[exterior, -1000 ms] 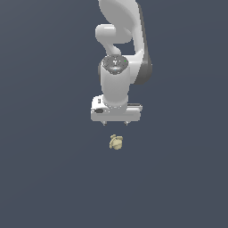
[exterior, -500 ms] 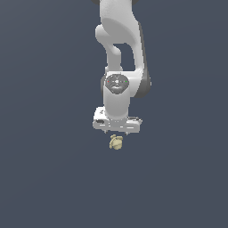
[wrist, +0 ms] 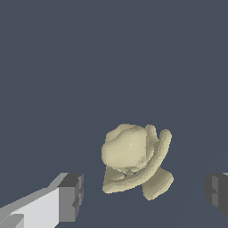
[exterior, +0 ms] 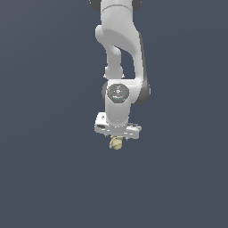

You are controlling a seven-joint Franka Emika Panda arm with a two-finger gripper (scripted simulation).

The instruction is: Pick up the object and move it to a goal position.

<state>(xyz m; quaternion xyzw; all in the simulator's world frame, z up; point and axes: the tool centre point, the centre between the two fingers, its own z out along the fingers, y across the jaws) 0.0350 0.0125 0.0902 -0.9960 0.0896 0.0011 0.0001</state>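
A flat, dark slate-blue ground fills every frame, with nothing else on it. In the exterior view our arm (exterior: 119, 67) hangs down from the top centre, and the gripper (exterior: 117, 133) sits just below mid-frame, right on top of the object (exterior: 116, 143), a small pale yellow lumpy thing. A second ago we were well above it with a clear gap; half a second ago we were close; now the gap is gone. In the wrist view the object (wrist: 133, 160) lies in the lower middle of the frame between our two fingers (wrist: 71, 197), which stand spread wide, not touching it. We judge the descent nearly done, so closing on the lump looks like our next move.
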